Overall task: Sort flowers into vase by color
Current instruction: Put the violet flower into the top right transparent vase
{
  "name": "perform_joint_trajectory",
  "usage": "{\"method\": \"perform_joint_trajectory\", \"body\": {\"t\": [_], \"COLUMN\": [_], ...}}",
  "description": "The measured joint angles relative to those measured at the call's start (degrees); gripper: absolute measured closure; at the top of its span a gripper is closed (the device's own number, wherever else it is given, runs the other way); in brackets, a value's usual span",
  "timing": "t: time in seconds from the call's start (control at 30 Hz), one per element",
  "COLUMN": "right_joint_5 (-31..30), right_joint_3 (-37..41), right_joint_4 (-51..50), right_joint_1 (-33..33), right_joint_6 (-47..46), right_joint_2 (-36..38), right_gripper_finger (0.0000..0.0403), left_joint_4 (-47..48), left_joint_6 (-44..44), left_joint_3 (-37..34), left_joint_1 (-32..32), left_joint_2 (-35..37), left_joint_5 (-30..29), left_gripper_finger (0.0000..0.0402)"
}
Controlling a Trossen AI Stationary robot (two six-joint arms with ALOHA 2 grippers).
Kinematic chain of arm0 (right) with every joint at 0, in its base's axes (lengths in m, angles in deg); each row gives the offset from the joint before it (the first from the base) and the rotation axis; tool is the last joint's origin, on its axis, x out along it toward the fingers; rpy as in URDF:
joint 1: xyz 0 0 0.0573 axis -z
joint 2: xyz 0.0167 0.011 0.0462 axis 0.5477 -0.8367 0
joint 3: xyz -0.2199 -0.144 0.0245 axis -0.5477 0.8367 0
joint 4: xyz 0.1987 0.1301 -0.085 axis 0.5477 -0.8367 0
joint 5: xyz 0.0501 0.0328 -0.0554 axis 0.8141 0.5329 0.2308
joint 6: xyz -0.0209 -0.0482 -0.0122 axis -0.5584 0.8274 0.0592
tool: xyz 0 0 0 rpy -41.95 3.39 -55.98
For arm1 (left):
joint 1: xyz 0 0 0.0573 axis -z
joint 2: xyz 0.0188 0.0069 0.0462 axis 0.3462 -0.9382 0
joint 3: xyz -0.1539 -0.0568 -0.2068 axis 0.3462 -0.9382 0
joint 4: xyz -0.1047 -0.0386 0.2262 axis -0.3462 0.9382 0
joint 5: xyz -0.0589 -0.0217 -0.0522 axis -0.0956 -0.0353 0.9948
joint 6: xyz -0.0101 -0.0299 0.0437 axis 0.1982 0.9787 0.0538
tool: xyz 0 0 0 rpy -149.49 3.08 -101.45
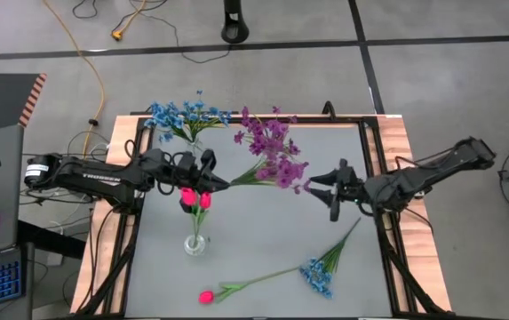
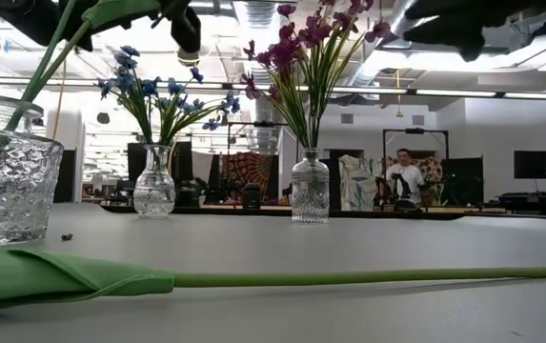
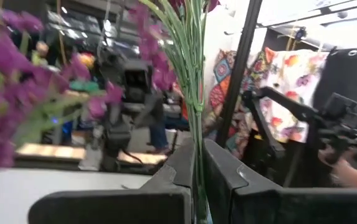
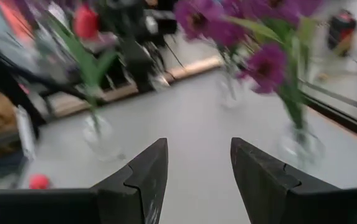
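Three vases point(image 1: 196, 243) are counted on the table; a purple stem point(image 1: 252, 172) is clamped in the shut left gripper point(image 1: 223, 183). The right gripper point(image 1: 321, 188) is held open, empty. Two stems point(image 1: 272, 276) are left lying

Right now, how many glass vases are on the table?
3: one with blue flowers at the far edge, one with purple flowers beside it, one with pink tulips nearer the middle.

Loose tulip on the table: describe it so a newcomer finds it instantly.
Start at the grey table seen from above and go to its near edge, below the clear glass vase holding pink-red tulips. There a single pink-red tulip bud on a long green stalk lies flat, beside a loose blue-bloomed stem.
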Motion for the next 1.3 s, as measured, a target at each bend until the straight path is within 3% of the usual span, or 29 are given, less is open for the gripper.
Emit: {"method": "perform_joint_trajectory", "body": {"t": [0.23, 0.43, 0.63, 0.83, 1.0, 1.3], "right_joint_5": [9.53, 10.17, 10.19, 10.69, 13.86, 13.99], "right_joint_3": [5.50, 5.50, 5.50, 3.07, -2.83, -13.97], "right_joint_4": [28.24, 46.35, 58.26, 62.17, 61.94, 61.30], "right_joint_1": [4.85, 7.76, 9.97, 10.86, 10.85, 12.26], "right_joint_6": [7.80, 15.13, 17.03, 17.01, 17.17, 23.46], "right_joint_2": [-6.79, -15.46, -22.52, -28.30, -33.08, -41.66], "right_gripper_finger": [0.0200, 0.0200, 0.0200, 0.0200, 0.0200, 0.0200], "left_joint_4": [0.07, 0.04, 0.04, -0.18, -0.22, -0.20], "left_joint_6": [-4.74, -6.93, -7.38, -7.38, -7.38, -7.39], "left_joint_3": [1.47, 1.48, 1.48, 1.48, 1.48, 1.48], "left_joint_1": [0.00, 0.00, 0.00, 0.00, 0.00, 0.00], "left_joint_2": [0.00, 0.00, 0.00, 0.00, 0.00, 0.00], "left_joint_5": [-4.71, -7.37, -7.46, -7.45, -7.44, -7.22], "left_gripper_finger": [0.0399, 0.0399, 0.0399, 0.0399, 0.0399, 0.0397]}}
